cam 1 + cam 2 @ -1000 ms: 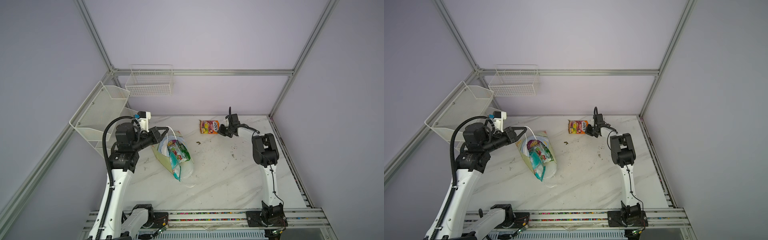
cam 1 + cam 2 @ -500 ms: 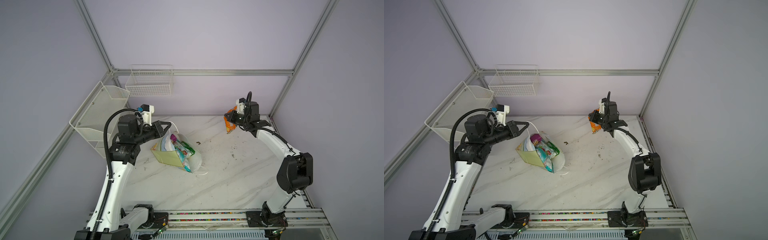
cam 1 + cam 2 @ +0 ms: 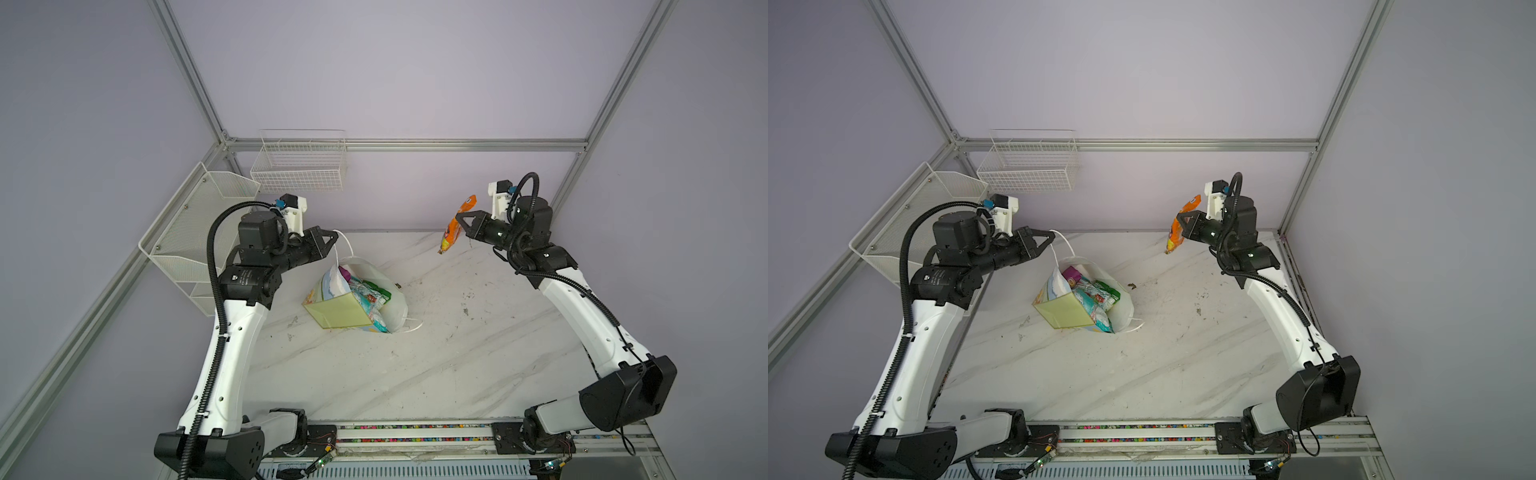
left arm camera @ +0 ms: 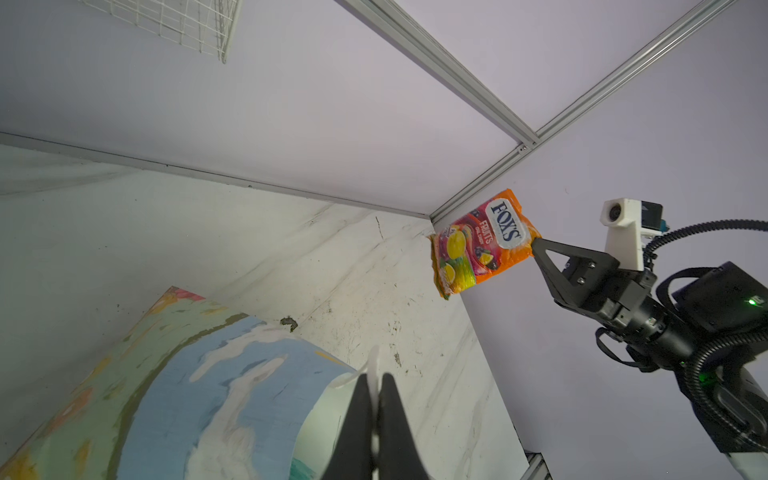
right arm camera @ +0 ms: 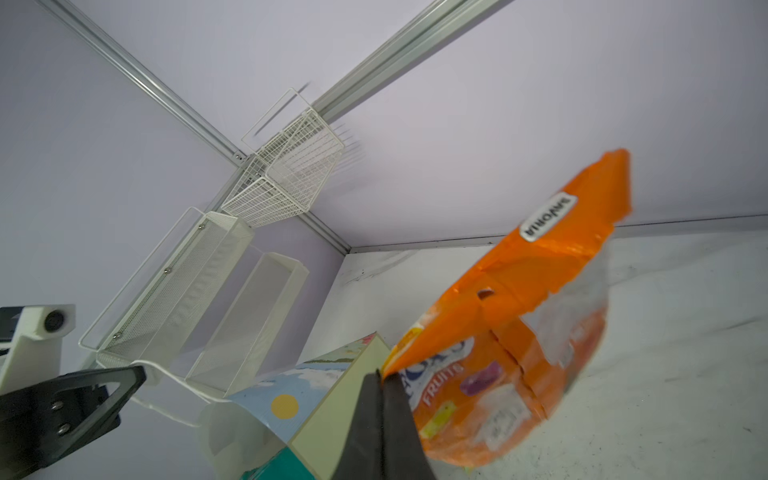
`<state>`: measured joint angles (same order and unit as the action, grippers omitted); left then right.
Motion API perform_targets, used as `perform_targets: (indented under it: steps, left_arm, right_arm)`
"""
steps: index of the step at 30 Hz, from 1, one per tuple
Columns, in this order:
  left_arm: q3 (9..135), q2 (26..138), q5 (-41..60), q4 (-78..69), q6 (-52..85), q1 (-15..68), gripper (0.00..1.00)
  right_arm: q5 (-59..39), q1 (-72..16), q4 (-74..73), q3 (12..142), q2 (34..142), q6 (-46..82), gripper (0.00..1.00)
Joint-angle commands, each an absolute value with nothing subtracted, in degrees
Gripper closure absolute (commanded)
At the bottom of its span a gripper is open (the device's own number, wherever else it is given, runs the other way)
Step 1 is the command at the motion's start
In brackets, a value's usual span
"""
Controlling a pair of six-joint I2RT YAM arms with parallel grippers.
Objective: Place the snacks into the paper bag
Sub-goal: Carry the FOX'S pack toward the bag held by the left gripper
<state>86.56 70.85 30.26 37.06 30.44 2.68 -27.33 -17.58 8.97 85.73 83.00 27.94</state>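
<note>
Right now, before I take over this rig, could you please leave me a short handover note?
Left hand: shut on the white cord handle of the paper bag, which sits tilted on the table, mouth open.
Right hand: shut on the orange FOX'S packet, held in the air, apart from the bag.
Done: magenta, green and teal packets lie inside the bag.
Left: carry the orange packet over and drop it in.
</note>
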Motion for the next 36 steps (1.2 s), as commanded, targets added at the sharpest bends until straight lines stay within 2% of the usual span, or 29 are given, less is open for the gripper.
perform_targets:
  steps: [1, 15, 36]
  left_arm:
    - [92.38, 69.79, 28.15, 32.70, 27.66, 2.72, 0.95]
    - [92.75, 71.09, 27.79, 34.10, 26.41, -1.38, 0.95]
    - [85.96, 68.25, 28.65, 32.79, 28.55, -9.04, 0.97]
  right_arm:
    - [-28.64, -19.94, 8.74, 89.07, 81.14, 26.70, 1.00]
    - [-27.39, -28.32, 13.52, 97.09, 80.53, 22.03, 1.00]
    - [-28.31, -37.90, 13.35, 101.86, 84.31, 19.27, 1.00]
